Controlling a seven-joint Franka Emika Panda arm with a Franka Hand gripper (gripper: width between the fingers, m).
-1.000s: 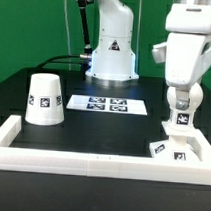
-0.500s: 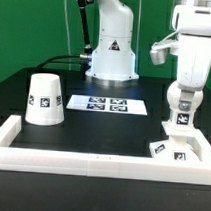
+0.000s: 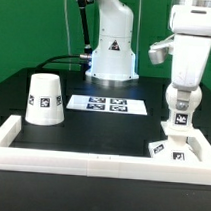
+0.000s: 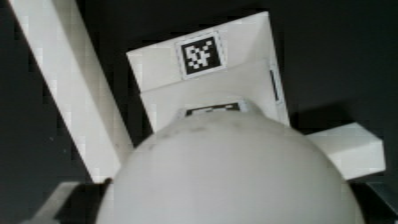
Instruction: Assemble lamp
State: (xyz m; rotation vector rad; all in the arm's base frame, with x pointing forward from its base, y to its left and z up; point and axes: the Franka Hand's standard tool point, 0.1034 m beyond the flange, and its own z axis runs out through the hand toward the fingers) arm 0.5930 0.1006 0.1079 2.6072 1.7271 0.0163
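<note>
My gripper (image 3: 179,109) is shut on the white lamp bulb (image 3: 179,120), holding it upright just above the flat square lamp base (image 3: 174,149) at the exterior view's right. In the wrist view the round bulb (image 4: 222,170) fills the foreground between my fingers, and the tagged base (image 4: 205,60) lies beyond it. The tapered white shade (image 3: 44,98) stands mouth down at the exterior view's left, far from the gripper.
The marker board (image 3: 109,104) lies flat in the middle of the black table. A white rail-like frame (image 3: 91,159) runs along the front and both sides; one rail shows in the wrist view (image 4: 75,85). The robot's white pedestal (image 3: 111,56) stands behind.
The arm's upper links have turned and shifted slightly toward the exterior view's right. The gripper and bulb stay almost in place above the base.
</note>
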